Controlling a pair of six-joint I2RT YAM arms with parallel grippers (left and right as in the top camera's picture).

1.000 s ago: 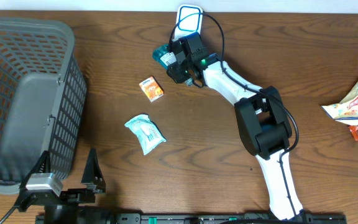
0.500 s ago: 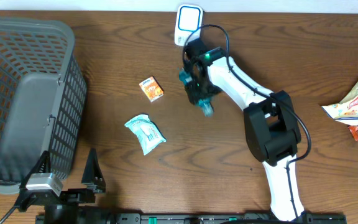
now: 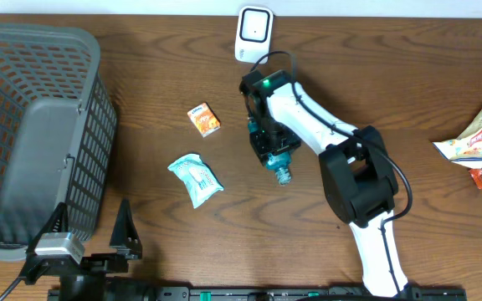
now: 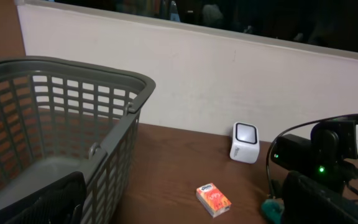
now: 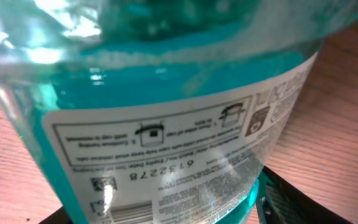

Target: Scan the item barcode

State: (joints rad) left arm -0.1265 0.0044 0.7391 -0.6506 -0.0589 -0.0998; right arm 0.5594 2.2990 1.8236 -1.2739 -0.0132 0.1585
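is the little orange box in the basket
No, the orange box lies on the table, well to the right of the basket.

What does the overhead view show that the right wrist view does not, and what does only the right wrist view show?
Only the overhead view shows the grey basket, the white scanner, the small orange box, the tissue pack, the snack bags and the white right arm. Only the right wrist view shows the white label up close, with printed digits, symbols and what looks like part of a barcode at its lower edge. Both show the teal bottle and the wooden table.
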